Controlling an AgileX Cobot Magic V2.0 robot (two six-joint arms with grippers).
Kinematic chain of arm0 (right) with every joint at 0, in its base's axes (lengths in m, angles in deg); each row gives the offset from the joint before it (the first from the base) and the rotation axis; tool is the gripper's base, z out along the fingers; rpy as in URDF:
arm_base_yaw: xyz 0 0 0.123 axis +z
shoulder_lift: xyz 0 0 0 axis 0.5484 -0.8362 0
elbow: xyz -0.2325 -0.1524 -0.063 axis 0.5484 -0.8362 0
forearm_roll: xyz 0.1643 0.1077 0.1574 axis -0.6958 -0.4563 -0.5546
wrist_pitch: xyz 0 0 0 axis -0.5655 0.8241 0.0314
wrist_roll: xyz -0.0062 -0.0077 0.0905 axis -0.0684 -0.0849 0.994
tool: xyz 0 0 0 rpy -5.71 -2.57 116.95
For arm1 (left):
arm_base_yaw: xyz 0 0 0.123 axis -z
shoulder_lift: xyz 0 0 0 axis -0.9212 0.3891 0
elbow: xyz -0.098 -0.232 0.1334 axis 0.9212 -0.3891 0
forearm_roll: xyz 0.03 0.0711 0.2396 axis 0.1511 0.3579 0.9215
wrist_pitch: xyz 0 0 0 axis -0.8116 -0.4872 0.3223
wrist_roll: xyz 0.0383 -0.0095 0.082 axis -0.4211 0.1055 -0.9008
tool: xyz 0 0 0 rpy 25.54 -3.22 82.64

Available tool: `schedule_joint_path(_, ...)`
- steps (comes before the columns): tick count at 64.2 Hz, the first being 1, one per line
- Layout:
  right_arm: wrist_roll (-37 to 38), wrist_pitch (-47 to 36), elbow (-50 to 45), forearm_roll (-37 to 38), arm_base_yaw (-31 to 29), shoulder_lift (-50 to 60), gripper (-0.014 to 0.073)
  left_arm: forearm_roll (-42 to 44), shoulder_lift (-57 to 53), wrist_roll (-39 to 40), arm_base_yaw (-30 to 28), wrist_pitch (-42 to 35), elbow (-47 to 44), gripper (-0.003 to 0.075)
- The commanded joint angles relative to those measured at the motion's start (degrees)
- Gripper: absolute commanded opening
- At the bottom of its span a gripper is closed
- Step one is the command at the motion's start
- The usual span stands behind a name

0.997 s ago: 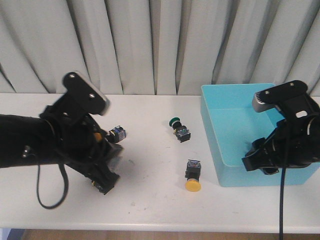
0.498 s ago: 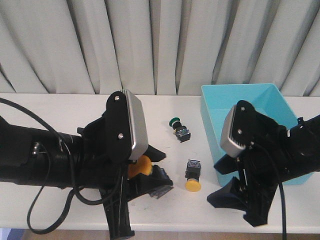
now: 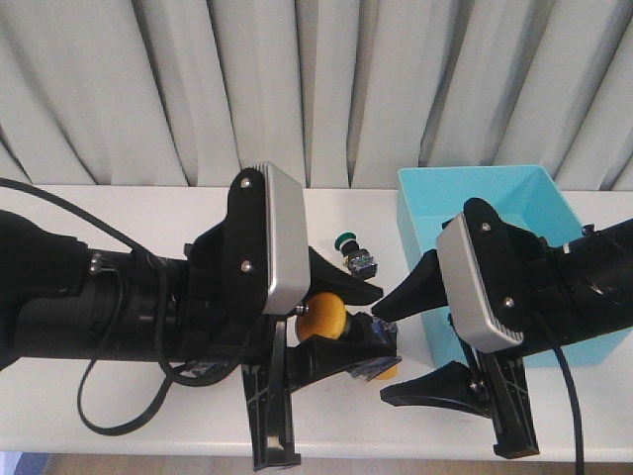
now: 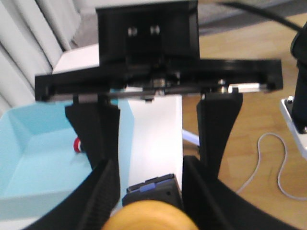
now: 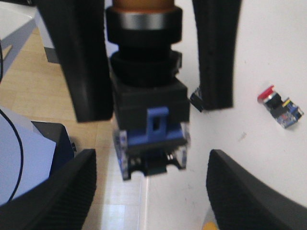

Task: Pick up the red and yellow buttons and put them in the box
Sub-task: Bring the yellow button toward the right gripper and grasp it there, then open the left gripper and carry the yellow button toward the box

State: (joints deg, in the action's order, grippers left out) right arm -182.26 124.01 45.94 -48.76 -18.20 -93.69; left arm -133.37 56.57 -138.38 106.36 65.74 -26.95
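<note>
My left gripper (image 3: 346, 322) is shut on a yellow-capped button (image 3: 321, 317) and holds it raised above the table, black body pointing right. In the left wrist view the button (image 4: 156, 191) sits between the fingers (image 4: 103, 191). My right gripper (image 3: 386, 351) is open wide and faces the held button, its jaws level with the button's body (image 5: 149, 120). The light-blue box (image 3: 475, 198) stands at the right; a red cap (image 4: 76, 143) shows inside it. A second yellow button (image 3: 392, 372) lies on the table, mostly hidden. A red button (image 5: 280, 109) lies on the table.
A green-capped switch (image 3: 351, 249) lies on the white table (image 3: 148, 213) behind the arms. A grey curtain hangs at the back. Both arms fill the foreground and hide much of the table's front part. Wooden floor (image 4: 268, 120) shows past the table edge.
Both arms have risen toward the camera. The left gripper has carried the yellow button to the right; the open right gripper has come left to face it.
</note>
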Motion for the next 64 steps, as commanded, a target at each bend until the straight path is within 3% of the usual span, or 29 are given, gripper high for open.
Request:
schedule_joint_path(1,-2.4,1.7,1.3,-4.3,0.0,1.2,0.0461,-7.3,-0.9,-3.8,0.1,2.6,1.4,0.0125)
schedule_joint_path(29,-2.9,6.0,1.3,-7.0,0.0,1.2,0.0374,-10.0,-0.4,-6.3,0.1,4.4,1.4,0.0125)
schedule_joint_path(53,-1.4,5.8,1.3,-7.0,0.0,1.2,0.0213,-10.0,-0.4,-6.3,0.1,4.4,1.4,0.0130)
schedule_joint_path(64,-1.1,5.7,1.3,-7.0,0.0,1.2,0.0209,-8.9,-0.4,-7.8,0.1,4.7,1.4,0.0230)
